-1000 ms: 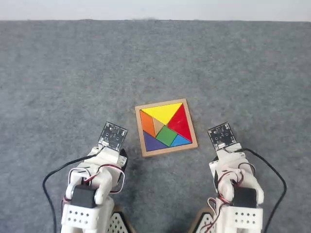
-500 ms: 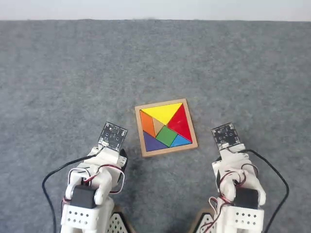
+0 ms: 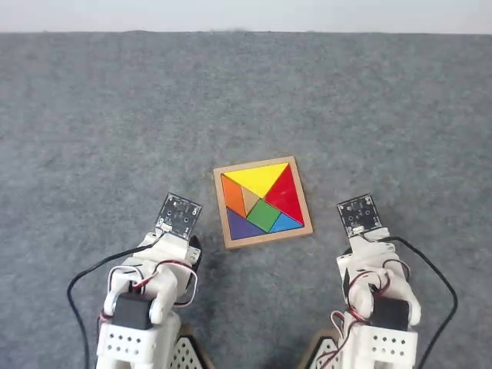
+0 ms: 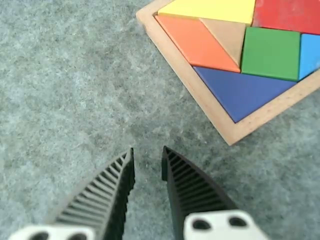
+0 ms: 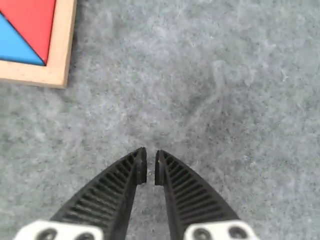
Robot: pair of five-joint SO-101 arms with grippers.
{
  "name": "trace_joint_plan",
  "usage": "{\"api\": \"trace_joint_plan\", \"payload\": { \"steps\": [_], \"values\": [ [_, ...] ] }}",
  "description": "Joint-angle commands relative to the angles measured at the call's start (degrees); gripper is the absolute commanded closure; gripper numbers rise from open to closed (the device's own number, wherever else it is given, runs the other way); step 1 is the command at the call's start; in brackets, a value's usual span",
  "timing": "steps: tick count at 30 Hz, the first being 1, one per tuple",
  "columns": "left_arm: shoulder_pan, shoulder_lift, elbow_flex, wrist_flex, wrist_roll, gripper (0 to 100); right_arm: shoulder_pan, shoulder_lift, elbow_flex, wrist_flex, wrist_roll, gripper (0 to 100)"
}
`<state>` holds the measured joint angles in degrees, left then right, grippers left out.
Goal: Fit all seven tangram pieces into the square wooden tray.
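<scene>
At the middle of the grey bench point(image 3: 115, 115), the square wooden tray point(image 3: 269, 237) lay with all seven tangram pieces point(image 3: 263, 201) seated inside, unmoved, while the right arm point(image 3: 369, 277) had drawn slightly back from it and the left arm point(image 3: 154, 277) had kept still. The left wrist view gave the left claw point(image 4: 147, 156) empty, fingers narrowly parted, near the tray's orange side; the right wrist view gave the right claw point(image 5: 150, 162) closed on nothing near the red-and-blue corner.

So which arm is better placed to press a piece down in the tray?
Probably left: the left end effector faces the tray, most pieces ahead; the right end effector faces mostly mat.
</scene>
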<state>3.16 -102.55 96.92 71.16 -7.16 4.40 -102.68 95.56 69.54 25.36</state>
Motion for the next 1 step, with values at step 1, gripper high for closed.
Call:
{"api": "trace_joint_plan", "payload": {
  "steps": [1],
  "values": [
    [0.0, -0.09, -0.4, 0.26, 0.35, 91, 0.92, -1.19, 0.97, 0.66, -0.62, 95.7]
  ]
}}
